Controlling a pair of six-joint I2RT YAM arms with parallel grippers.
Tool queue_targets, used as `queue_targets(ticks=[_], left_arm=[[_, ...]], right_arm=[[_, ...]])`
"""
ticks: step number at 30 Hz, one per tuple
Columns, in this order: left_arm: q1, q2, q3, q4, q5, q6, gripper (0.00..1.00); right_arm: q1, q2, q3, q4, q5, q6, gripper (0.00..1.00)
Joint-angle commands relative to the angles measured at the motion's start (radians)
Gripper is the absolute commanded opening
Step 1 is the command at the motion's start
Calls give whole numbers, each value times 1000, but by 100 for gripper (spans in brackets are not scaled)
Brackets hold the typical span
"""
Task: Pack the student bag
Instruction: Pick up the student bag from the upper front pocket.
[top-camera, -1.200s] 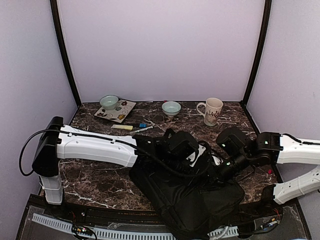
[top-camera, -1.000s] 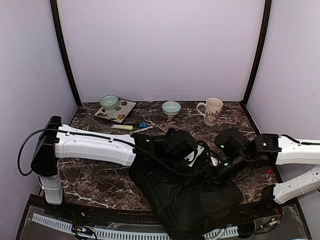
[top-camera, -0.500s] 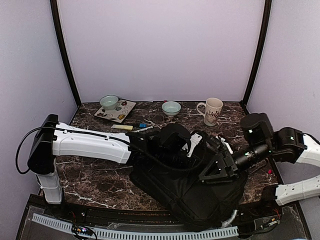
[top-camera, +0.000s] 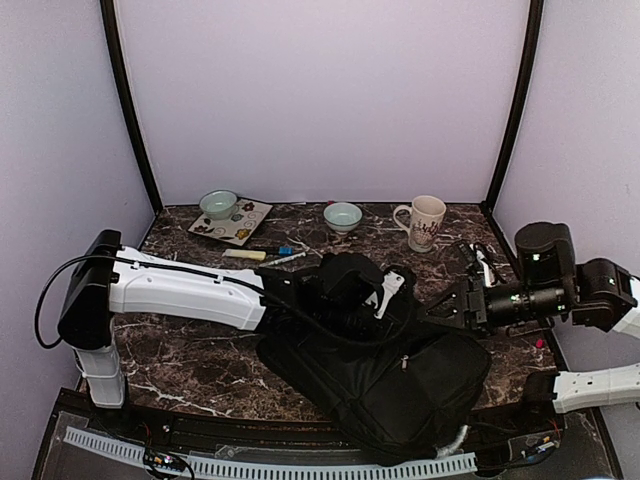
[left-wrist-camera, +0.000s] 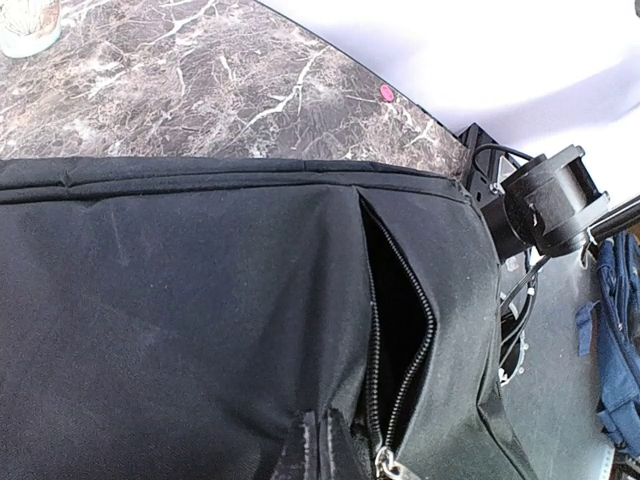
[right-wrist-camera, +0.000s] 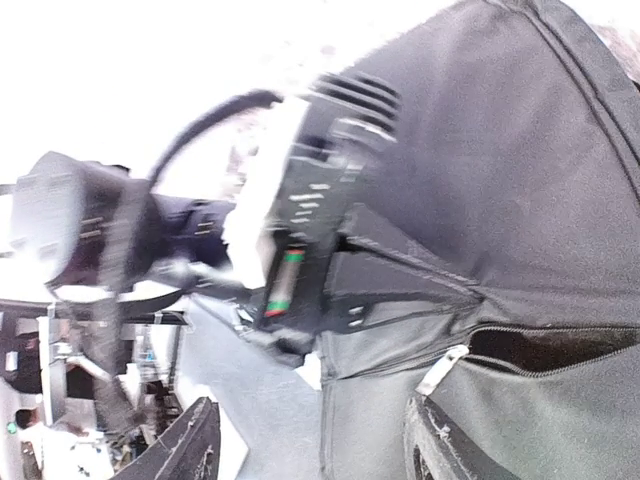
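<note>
The black student bag (top-camera: 385, 385) lies at the near middle of the table, its top end lifted. My left gripper (top-camera: 372, 308) is shut, pinching the bag's fabric (left-wrist-camera: 200, 300) beside an unzipped pocket (left-wrist-camera: 400, 320). In the left wrist view the closed fingertips (left-wrist-camera: 320, 450) sit just left of the metal zip pull (left-wrist-camera: 385, 463). My right gripper (top-camera: 452, 305) hangs open above the bag's right side, pointing left, with nothing between its fingers (right-wrist-camera: 190, 445). In the right wrist view the gripper (right-wrist-camera: 310, 450) faces the bag (right-wrist-camera: 520, 200) and a zip pull (right-wrist-camera: 440, 370).
At the back stand a patterned mug (top-camera: 425, 222), a pale green bowl (top-camera: 343, 215), and a second bowl (top-camera: 218, 204) on a decorated plate (top-camera: 245, 225). A yellow marker (top-camera: 245, 255) and a blue-tipped pen (top-camera: 283, 250) lie behind the bag. A small pink object (top-camera: 541, 343) rests near the right edge.
My right gripper has opened, let go of the bag and drawn back to the right, rising. The left gripper has stayed shut on the fabric, and the bag has shifted slightly.
</note>
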Motion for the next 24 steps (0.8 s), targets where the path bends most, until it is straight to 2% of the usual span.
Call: queue_targets(ticks=[1, 5, 12, 17, 24], left_arm=[[18, -12, 58, 96, 1, -35, 0], [28, -5, 70, 117, 17, -52, 0], [31, -1, 85, 118, 39, -59, 0], [31, -21, 79, 121, 41, -63, 0], [36, -46, 67, 149, 57, -82, 0]], right_arm=[[-4, 54, -9, 15, 36, -32, 62], [-4, 124, 6, -17, 27, -81, 57], [-4, 169, -29, 55, 26, -130, 58], [-5, 205, -31, 46, 69, -158, 58], [-8, 160, -114, 82, 100, -144, 58]])
